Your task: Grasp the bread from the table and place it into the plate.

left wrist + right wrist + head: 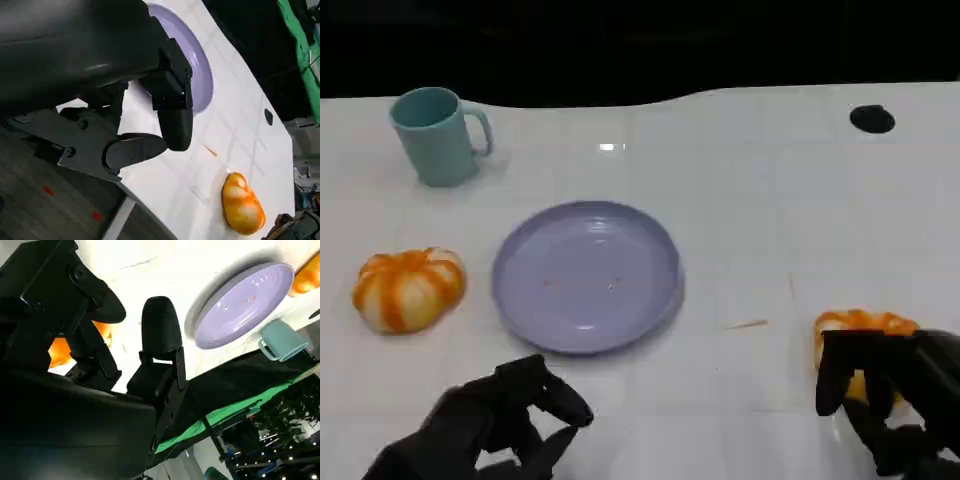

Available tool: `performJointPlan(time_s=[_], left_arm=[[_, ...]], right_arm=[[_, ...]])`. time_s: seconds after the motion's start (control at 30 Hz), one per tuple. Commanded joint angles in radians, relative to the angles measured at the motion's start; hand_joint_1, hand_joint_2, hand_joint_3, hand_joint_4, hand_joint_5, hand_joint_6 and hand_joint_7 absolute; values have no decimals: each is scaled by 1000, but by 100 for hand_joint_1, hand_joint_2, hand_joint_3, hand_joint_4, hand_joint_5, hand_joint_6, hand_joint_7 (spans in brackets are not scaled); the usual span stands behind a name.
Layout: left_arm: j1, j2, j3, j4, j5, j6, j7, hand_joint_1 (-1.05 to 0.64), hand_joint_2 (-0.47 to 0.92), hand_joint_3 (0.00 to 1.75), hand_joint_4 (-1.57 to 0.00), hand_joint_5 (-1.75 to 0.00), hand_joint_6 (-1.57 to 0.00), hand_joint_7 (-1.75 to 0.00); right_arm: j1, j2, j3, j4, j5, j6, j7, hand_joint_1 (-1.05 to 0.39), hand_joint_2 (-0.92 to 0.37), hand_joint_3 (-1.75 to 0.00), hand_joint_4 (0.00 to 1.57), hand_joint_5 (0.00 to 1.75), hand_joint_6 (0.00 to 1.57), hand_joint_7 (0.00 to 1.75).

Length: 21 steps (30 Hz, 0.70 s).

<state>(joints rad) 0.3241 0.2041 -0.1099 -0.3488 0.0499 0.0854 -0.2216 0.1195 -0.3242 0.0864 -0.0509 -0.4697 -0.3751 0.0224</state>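
Head view: bread [860, 325] is near the right robot hand [885, 395], not gripped; plate [585, 275] unfilled; left robot hand [495, 420] loosely curled, holding nothing.

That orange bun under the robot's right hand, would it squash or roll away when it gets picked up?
The bread looks puffy and domed, so it is probably light and may dent under a firm squeeze. It seems to sit on a flat base, so it likely won't roll. Its glazed top shines, so the right robot hand curled over it might slip a little.

The white tiled table [740, 200] carries a lilac plate [586, 276], teal mug [438, 135] and two orange-striped bread rolls [408, 289].
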Motion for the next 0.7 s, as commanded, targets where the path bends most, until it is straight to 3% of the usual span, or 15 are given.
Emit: performJointPlan(time_s=[0.03,0.7], left_arm=[[2,12,8,6,-3,-11,-8,-27,82,61,-64,-175,-66,-125],[3,13,8,3,-5,-9,-7,-28,82,60,-62,-175,-65,-125]], right_arm=[[-4,-8,-1,-2,9,3,-1,9,-15,-148,95,175,90,137],[-7,-8,0,5,6,2,-6,9,-15,-146,95,175,90,136]])
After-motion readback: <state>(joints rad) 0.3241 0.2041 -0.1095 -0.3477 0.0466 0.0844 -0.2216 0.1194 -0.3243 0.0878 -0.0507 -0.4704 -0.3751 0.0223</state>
